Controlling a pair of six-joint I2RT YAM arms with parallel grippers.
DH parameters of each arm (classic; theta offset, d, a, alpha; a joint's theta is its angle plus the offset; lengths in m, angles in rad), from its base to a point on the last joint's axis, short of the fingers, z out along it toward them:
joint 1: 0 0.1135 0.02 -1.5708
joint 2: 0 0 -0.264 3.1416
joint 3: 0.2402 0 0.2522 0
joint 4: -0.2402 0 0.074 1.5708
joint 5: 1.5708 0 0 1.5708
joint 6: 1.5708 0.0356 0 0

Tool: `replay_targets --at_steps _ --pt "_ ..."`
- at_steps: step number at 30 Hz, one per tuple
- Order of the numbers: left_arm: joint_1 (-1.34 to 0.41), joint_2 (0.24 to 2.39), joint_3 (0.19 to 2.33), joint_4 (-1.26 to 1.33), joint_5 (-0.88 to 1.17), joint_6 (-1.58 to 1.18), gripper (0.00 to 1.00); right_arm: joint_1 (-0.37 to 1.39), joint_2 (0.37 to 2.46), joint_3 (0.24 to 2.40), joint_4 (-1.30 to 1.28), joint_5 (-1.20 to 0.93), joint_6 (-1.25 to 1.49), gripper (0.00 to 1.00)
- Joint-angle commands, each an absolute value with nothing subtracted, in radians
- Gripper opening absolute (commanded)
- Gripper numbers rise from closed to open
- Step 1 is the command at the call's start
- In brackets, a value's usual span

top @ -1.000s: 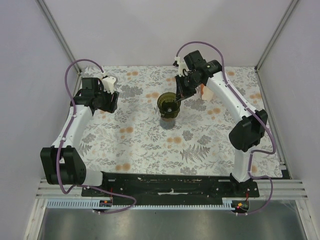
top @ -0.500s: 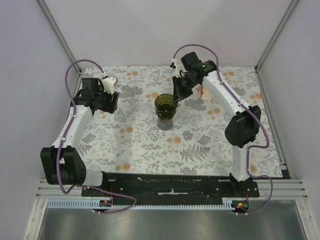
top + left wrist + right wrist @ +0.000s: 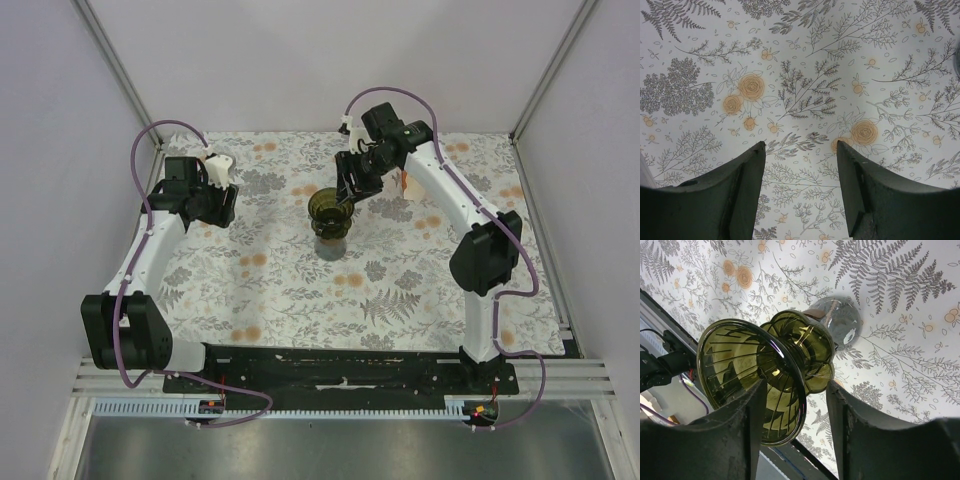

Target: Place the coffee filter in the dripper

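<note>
The dripper (image 3: pixel 330 205), a dark olive-green ribbed funnel, stands at mid-table on top of a grey cylinder (image 3: pixel 332 240). My right gripper (image 3: pixel 350 190) is open at its far right rim. In the right wrist view the dripper (image 3: pixel 765 375) fills the left half. The right gripper (image 3: pixel 796 390) straddles its rim, one finger in front of the cup's inside, the other outside and apart from it. My left gripper (image 3: pixel 215 205) hangs open at the left; in the left wrist view the left gripper (image 3: pixel 800 145) has only cloth between its fingers. The coffee filter is out of view.
A floral tablecloth (image 3: pixel 300 280) covers the table. A white-and-orange pack (image 3: pixel 405 182) stands behind the right arm at the back right. The grey cylinder (image 3: pixel 840 320) shows beyond the dripper's foot in the right wrist view. Walls close in on the left, right and back.
My right gripper, shut on the dripper's rim a second ago, has opened. The dripper shifted slightly left before that. The left arm has not moved.
</note>
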State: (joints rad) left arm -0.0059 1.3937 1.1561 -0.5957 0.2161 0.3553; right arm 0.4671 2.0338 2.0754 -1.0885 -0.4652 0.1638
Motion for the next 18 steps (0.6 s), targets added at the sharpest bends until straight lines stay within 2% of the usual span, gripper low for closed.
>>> replay_targets --at_steps 1,4,7,8,11,13,18 --pt "-0.002 1.367 1.155 -0.571 0.224 0.334 0.65 0.468 1.962 2.091 -1.065 -0.480 0.147 0.61" --pt "-0.002 1.365 1.155 -0.571 0.222 0.333 0.65 0.462 1.907 2.121 -1.065 -0.410 0.121 0.66" --pt "-0.002 1.361 1.155 -0.571 0.221 0.336 0.65 0.405 1.830 2.112 -1.023 -0.309 0.123 0.65" --pt "-0.002 1.362 1.154 -0.571 0.219 0.334 0.65 0.378 1.794 2.082 -0.987 -0.286 0.141 0.62" --pt "-0.002 1.359 1.154 -0.571 0.219 0.336 0.65 0.260 1.679 1.880 -0.786 -0.232 0.240 0.43" --pt "-0.003 1.359 1.155 -0.571 0.219 0.336 0.65 0.201 1.626 1.717 -0.656 -0.119 0.296 0.33" --pt "-0.002 1.361 1.155 -0.571 0.218 0.339 0.65 0.149 1.672 1.525 -0.499 0.050 0.368 0.39"
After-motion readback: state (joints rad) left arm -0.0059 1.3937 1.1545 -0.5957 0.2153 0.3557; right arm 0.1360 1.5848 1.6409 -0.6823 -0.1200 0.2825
